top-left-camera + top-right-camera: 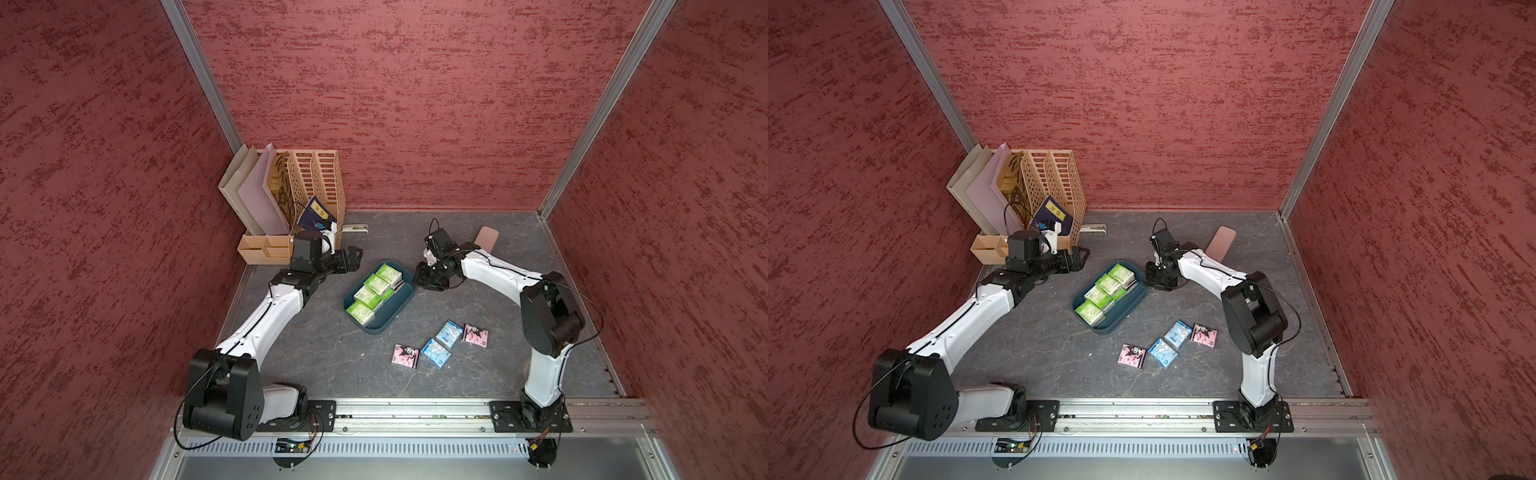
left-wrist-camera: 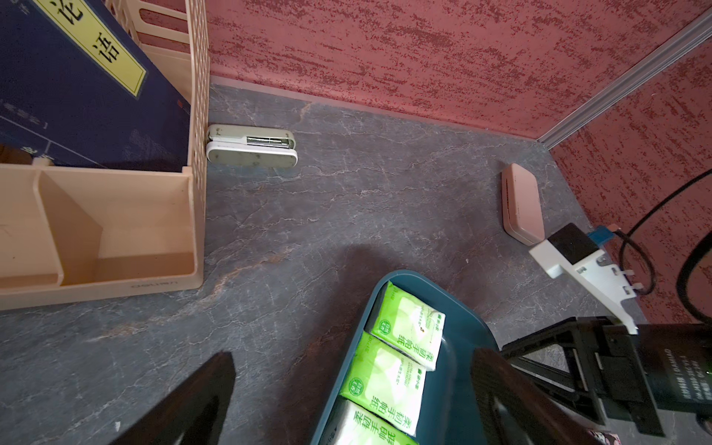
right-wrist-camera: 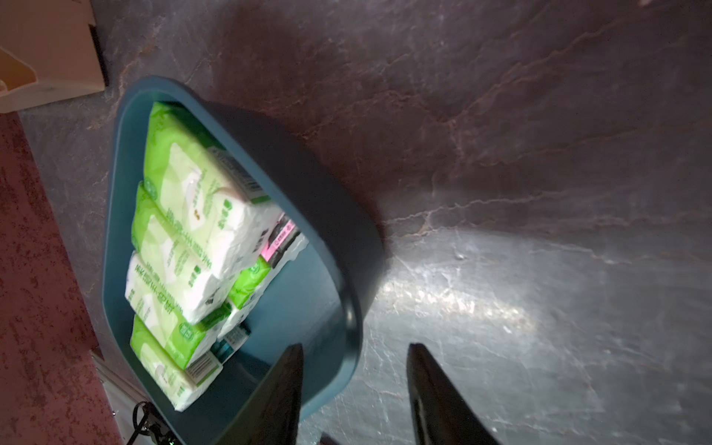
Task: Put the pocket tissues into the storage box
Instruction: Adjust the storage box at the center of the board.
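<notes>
The dark teal, shallow, rounded-rectangle plastic storage box (image 1: 401,305) lies diagonally, near-left to far-right, with green-and-white pocket tissues (image 1: 376,286) rowed inside. The left tool (image 2: 354,356) is spread wide and the right tool (image 3: 356,346) partly spread.

The storage box (image 1: 395,308) is showing dark teal all over, and the pocket tissues (image 1: 376,286) inside it are wearing bright green and white with green lettering. The table (image 1: 316,353) is showing dark grey stone veined with pale lines. On it, the pink packets (image 1: 405,356) are carrying a black cartoon figure, and the blue packets (image 1: 435,353) are showing light blue with white. The walls (image 1: 415,104) are showing mottled red, and the file organizer (image 1: 320,174) is showing beige.
</notes>
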Robot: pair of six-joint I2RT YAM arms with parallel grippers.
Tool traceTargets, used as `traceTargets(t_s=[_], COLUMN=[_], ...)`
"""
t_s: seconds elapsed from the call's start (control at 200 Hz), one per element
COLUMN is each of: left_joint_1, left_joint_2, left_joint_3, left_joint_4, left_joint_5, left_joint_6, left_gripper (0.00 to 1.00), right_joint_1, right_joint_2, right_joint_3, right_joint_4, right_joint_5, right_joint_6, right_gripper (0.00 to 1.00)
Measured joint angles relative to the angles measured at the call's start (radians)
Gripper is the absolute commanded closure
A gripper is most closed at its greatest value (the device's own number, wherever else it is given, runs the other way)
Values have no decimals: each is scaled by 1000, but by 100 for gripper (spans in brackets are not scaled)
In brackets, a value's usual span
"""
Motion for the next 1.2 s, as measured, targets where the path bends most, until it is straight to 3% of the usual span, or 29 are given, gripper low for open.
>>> traceTargets(t_s=[0.205,0.416,0.576,0.792,1.157,1.202], left_joint_1=[18,37,46,65,71,71], left_joint_2=[-4,-5,-17,-45,-48,-48], left_joint_3=[-24,-38,-46,-55,-55,-55], left_joint_4=[-2,-1,-1,-1,-1,-1], left_joint_5=[0,1,2,5,29,30], left_joint_6=[0,0,1,1,-2,-3], left_gripper=[0,0,0,0,0,0], right_joint_1=[8,11,7,-18,-71,-72], right_joint_2=[53,95,204,369,509,528], right_joint_3=[27,124,303,587,867,896], right_joint_4=[-3,-58,-150,-282,-462,-483], right_joint_5=[4,52,70,30,-83,-92], right_joint_6=[19,-3,-87,-298,-671,-703], right_gripper=[77,100,100,100,100,96])
